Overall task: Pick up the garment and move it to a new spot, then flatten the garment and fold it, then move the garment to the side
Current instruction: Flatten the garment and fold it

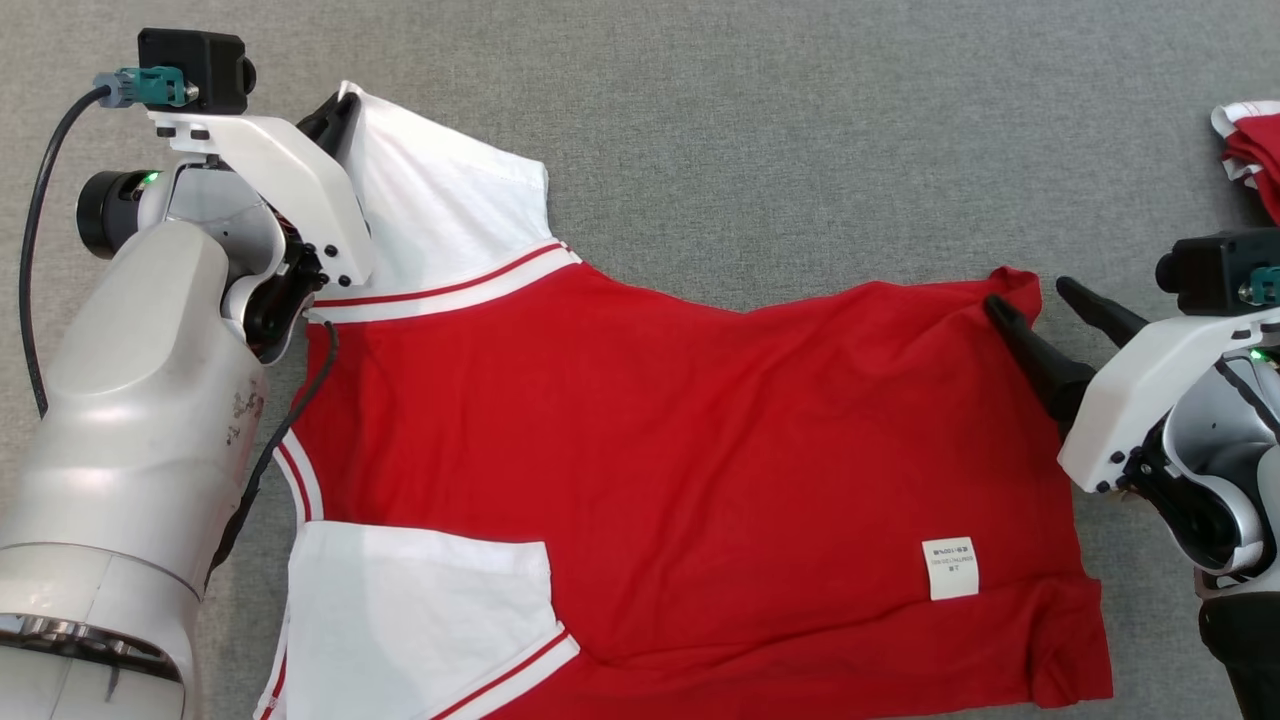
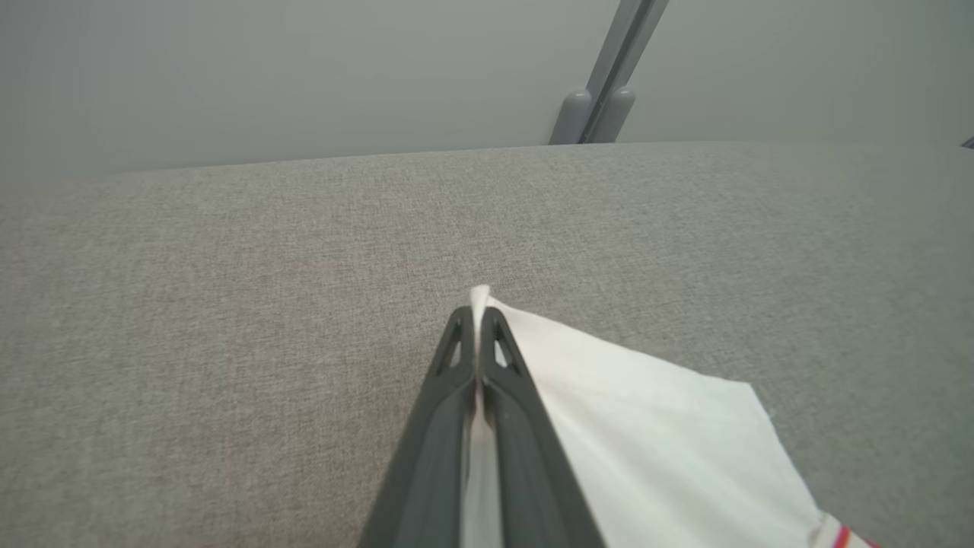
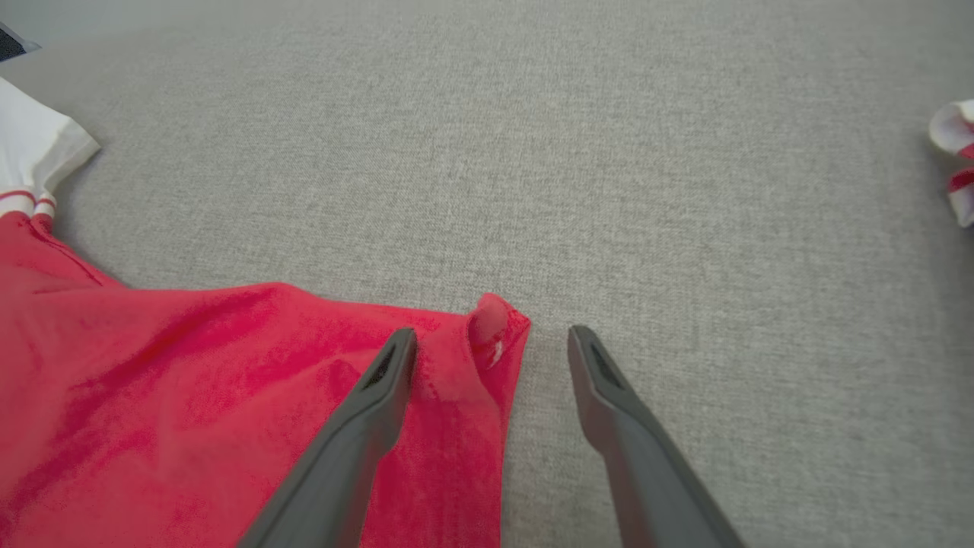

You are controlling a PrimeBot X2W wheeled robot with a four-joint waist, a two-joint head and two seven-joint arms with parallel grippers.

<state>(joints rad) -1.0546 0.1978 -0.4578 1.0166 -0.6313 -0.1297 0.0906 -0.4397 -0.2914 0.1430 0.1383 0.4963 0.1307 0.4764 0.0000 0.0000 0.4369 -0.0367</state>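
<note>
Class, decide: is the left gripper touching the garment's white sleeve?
Touching. The left wrist view shows the left gripper shut on the white sleeve, whose corner pokes out past the tips.

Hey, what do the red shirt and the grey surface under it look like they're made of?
The red shirt: probably thin cotton-like knit, matte; it lies in soft wrinkles. The grey surface: seemingly woven fabric covering, matte, with a fine flecked weave.
</note>
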